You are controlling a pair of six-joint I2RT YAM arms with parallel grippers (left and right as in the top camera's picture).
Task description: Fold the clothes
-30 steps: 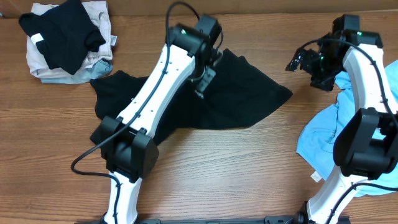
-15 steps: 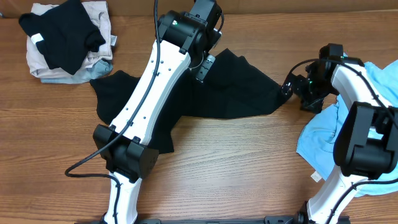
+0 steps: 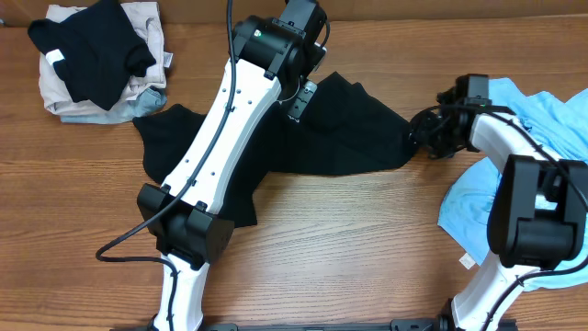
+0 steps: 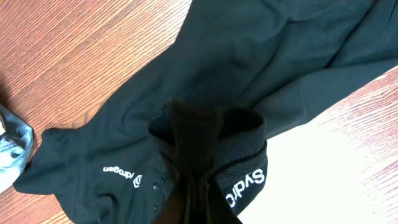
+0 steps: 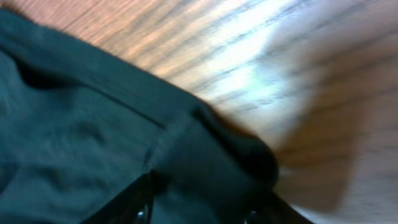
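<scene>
The large black T-shirt (image 3: 354, 129) lies spread across the middle of the table. My left gripper (image 3: 303, 92) is shut on its bunched collar (image 4: 196, 140), beside small white logo lettering (image 4: 121, 174); the fingers are lost in the dark cloth at the left gripper (image 4: 198, 202). My right gripper (image 3: 421, 131) sits at the shirt's right corner. In the right wrist view a thick fold of black T-shirt (image 5: 205, 162) lies between the two fingers of the right gripper (image 5: 196, 214); whether they pinch it is unclear. A light blue T-shirt (image 3: 478, 198) lies crumpled at the right.
A pile of clothes (image 3: 96, 60), black on top of pale ones, sits at the far left corner. A blue-grey cloth edge (image 4: 12, 146) shows beside the black shirt's sleeve. Bare wood (image 3: 349, 248) lies in front of the shirt.
My right gripper came down and leftward from above the blue shirt to the black shirt's right corner, and its jaws narrowed around the fabric. The left arm moved slightly farther back, then held still.
</scene>
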